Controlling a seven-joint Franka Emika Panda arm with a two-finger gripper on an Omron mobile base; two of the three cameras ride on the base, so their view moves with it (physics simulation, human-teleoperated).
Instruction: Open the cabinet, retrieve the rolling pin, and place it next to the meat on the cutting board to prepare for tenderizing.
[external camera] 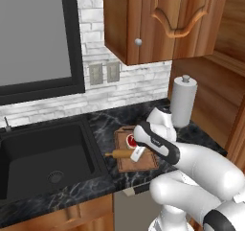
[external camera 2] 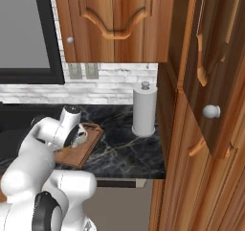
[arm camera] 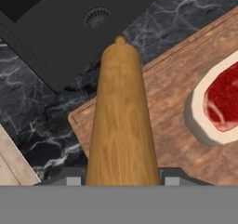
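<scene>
The fingers point(arm camera: 122, 181) are grasping the pin point(arm camera: 122, 121), one dark tip point(arm camera: 70, 180) on each side of it. In the hand view the pin runs from between the tips out toward the sink point(arm camera: 60, 28), and its small round end sticks out past the edge of the board point(arm camera: 172, 116). The pin is over the board, but I cannot tell if it is touching the wood. The meat point(arm camera: 225, 102) lies on the board just beside the pin; it is red with a white rim. In the left base view the pin point(external camera: 119, 154) points toward the sink point(external camera: 43, 158), and the meat point(external camera: 130, 141) is near the back of the board point(external camera: 139, 164). The board lies flat on the dark marble tabletop point(external camera: 103, 122), just beside the sink. A white paper towel roll point(external camera: 183, 100) stands upright to the right of the board, near the wall. In the right base view the tall cabinet point(external camera 2: 210, 76) is on the right, and its upper door with a round silver knob point(external camera 2: 211, 111) stands open.
</scene>
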